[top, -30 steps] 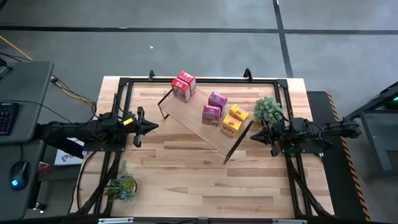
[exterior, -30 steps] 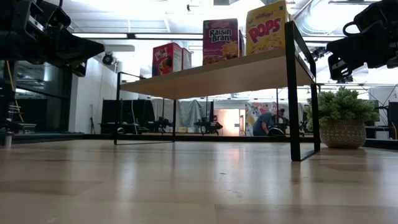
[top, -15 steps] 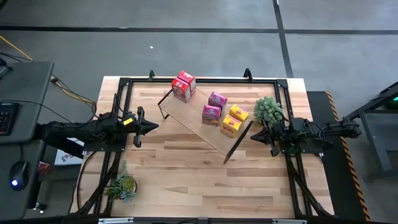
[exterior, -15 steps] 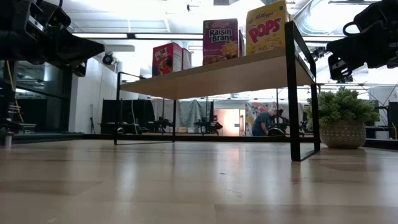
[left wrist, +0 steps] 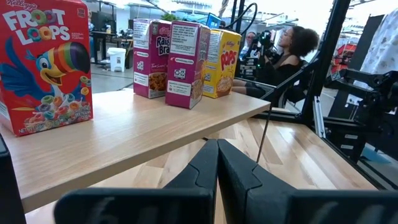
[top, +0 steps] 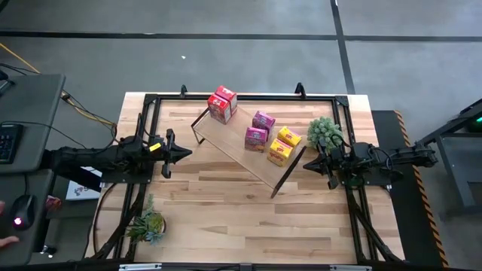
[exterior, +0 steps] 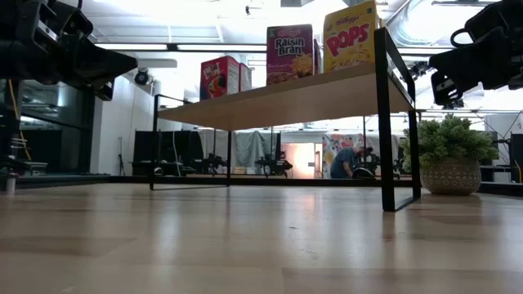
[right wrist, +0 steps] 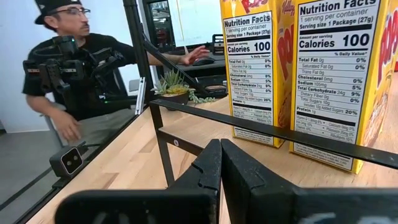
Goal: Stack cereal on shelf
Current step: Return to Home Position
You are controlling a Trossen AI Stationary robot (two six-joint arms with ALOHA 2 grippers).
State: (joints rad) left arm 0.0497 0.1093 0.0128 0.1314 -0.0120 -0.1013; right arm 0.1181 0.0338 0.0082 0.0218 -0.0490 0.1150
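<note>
The shelf (top: 248,147), a light-wood board on thin dark end frames, stands slantwise on the table's far half. On its board stand two red boxes (top: 222,103) at the far left end, two magenta boxes (top: 260,129) in the middle and two yellow boxes (top: 283,145) near the right end. My left gripper (top: 187,153) is shut and empty, left of the shelf; its wrist view shows the red box (left wrist: 45,65) close by. My right gripper (top: 307,163) is shut and empty, just right of the shelf's right end frame, facing the yellow boxes (right wrist: 339,74).
A potted green plant (top: 324,133) stands beside my right gripper at the table's right side. A second plant (top: 148,224) lies near the front left corner. A dark frame (top: 241,96) runs round the table's edges. A person (right wrist: 74,74) sits beyond the table's left side.
</note>
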